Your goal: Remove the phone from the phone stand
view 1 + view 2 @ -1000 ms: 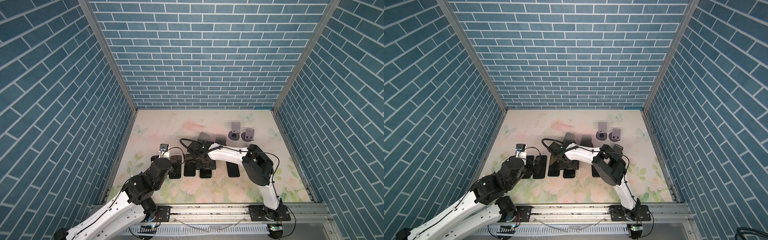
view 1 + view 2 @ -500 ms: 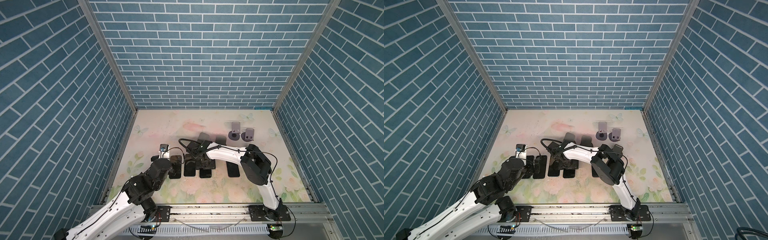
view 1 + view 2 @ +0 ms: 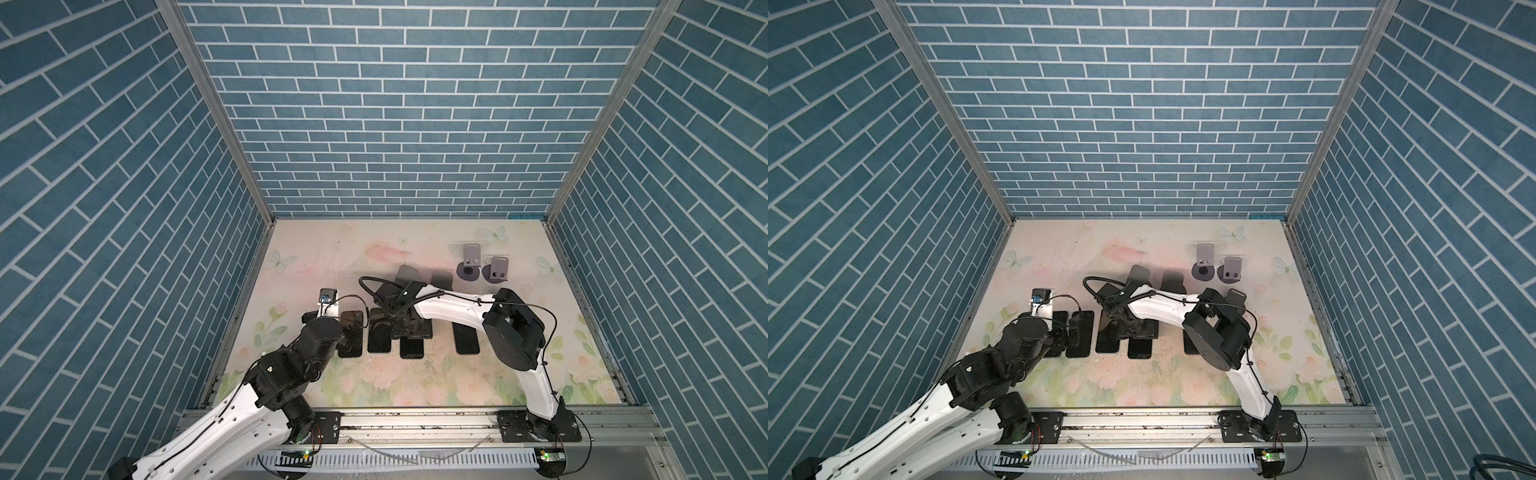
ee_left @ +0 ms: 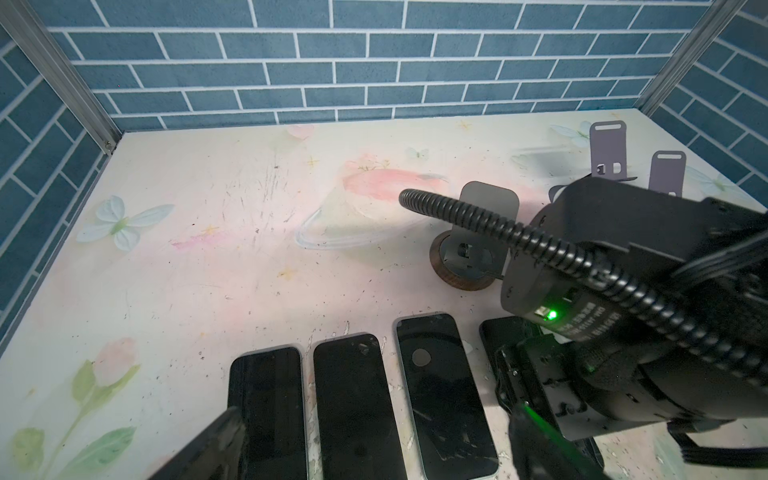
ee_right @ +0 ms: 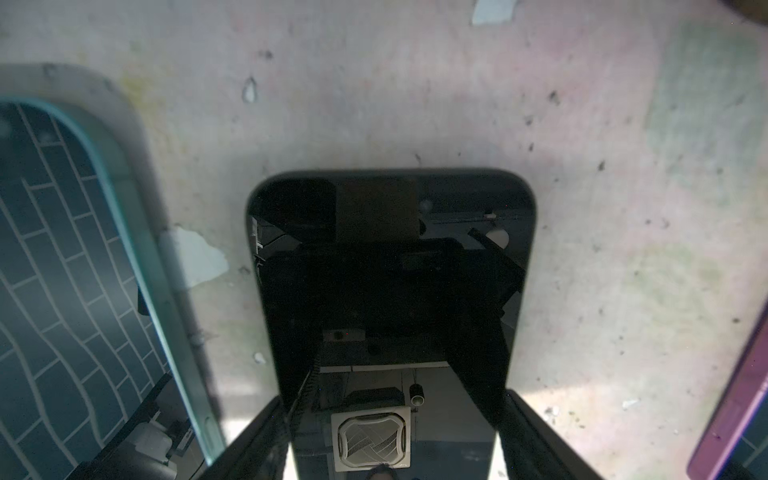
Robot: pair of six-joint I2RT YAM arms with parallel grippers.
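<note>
A black phone (image 5: 390,270) lies flat on the floral table, screen up; in a top view it is the phone (image 3: 411,348) third in a row. My right gripper (image 5: 392,401) points down over its middle, open, one finger on each long side with a thin strip of table showing at both edges. The nearest phone stand (image 4: 465,266), grey plate on a round wooden base, stands bare just behind the row. My left gripper (image 4: 374,457) hangs wide open and holds nothing, high over the two leftmost phones (image 4: 353,399).
Further phones lie flat: a teal-edged one (image 5: 83,257) beside the right gripper, a purple-edged one (image 5: 735,415), and one (image 3: 466,338) under the right forearm. Two grey stands (image 3: 471,259) are at the back right. Brick walls close three sides.
The right gripper's jaws have spread apart around the flat phone, and the gripper has stayed in place. The left arm has stayed still.
</note>
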